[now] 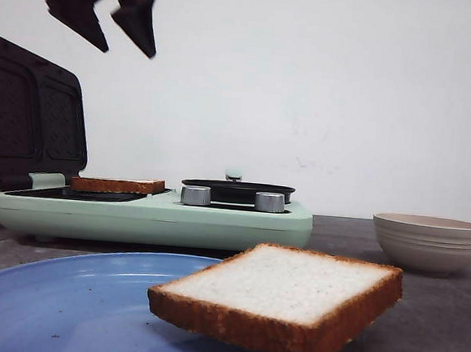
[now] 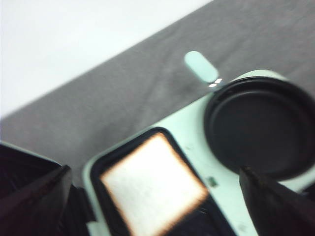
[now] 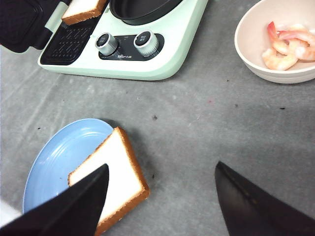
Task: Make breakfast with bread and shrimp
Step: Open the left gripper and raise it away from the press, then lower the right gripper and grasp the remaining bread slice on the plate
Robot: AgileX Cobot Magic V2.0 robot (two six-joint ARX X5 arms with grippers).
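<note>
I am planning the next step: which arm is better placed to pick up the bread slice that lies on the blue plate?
Probably the right. The right gripper hangs open above the bread slice on the blue plate, while the left gripper is raised over the breakfast maker.

Left gripper point(image 1: 122, 37): matte black, wedge-shaped tapering fingers, thin black cable looping at wrist. Right gripper point(image 3: 162, 206): same black wedges.

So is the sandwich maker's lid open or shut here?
Open. The lid stands raised to the left of the grill plate, where one bread slice lies uncovered.
</note>
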